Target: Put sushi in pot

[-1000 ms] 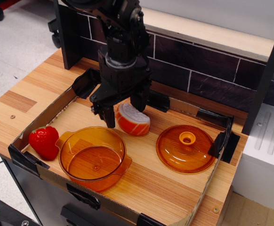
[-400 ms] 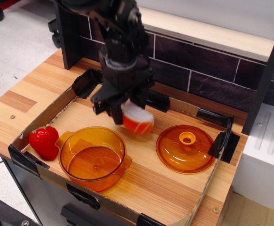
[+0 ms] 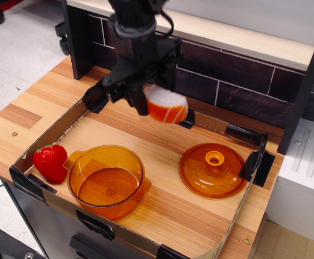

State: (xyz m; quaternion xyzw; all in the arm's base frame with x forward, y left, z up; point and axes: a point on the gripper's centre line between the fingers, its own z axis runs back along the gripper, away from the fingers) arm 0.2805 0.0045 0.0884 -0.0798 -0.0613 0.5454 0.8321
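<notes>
One pincer (image 3: pixel 156 102) raised above tray, clamping sushi (image 3: pixel 166 106).

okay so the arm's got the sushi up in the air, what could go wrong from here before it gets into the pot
1. The gripper holds the sushi mostly by one end, with much of it sticking out to the side, so it might slip or twist loose on the way.
2. The pot sits lower left of the sushi, not beneath it; an early release would likely land it on the tray floor.
3. The strawberry sits right by the pot's handle, so overshooting left could knock it.
</notes>
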